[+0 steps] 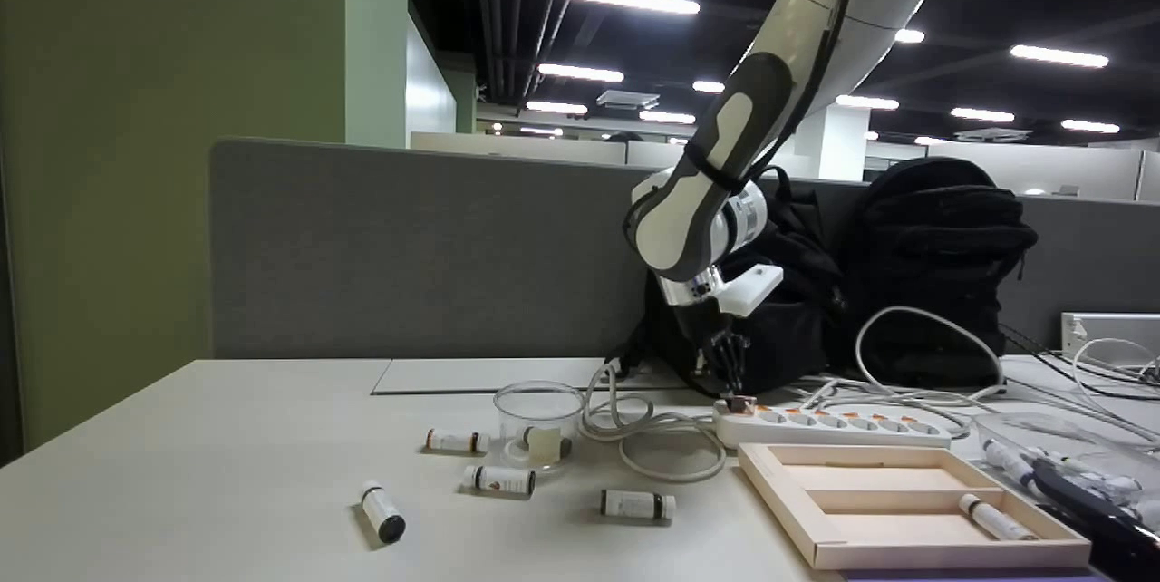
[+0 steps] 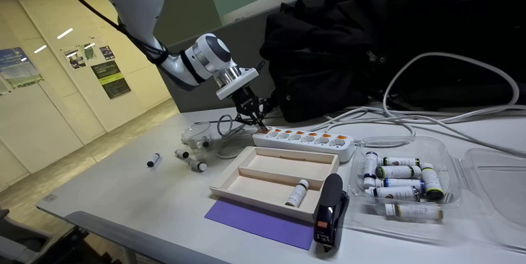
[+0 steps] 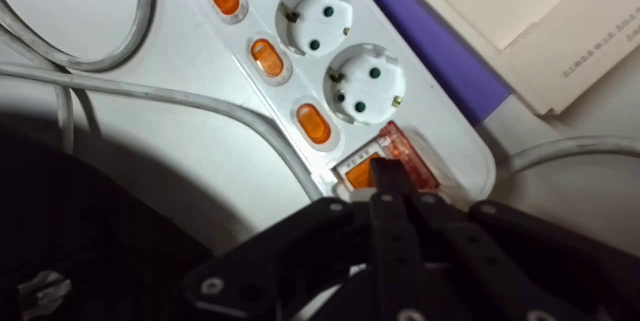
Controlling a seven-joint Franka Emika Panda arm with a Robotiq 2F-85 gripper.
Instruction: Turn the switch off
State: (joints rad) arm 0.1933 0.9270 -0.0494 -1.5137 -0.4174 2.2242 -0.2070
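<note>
The switch (image 3: 360,175) is an orange rocker with a translucent red part beside it, at the end of the white power strip (image 3: 440,116). In the wrist view my gripper (image 3: 392,176) is shut, its black fingertips together over the switch, covering part of it. I cannot tell how hard they touch it. In both exterior views the gripper (image 1: 736,393) (image 2: 261,126) points down onto the switch (image 1: 745,406) (image 2: 268,130), at the strip's (image 1: 834,437) (image 2: 304,147) end nearest the clear cup. The gripper holds nothing visible.
A pale wooden frame (image 2: 234,173) lies in front of the strip. Black backpacks (image 1: 933,265) stand close behind. Grey cables (image 1: 666,473) loop beside it. A clear cup (image 1: 539,401) and several small bottles (image 1: 632,505) lie nearby. A clear box (image 2: 448,165) holds more bottles.
</note>
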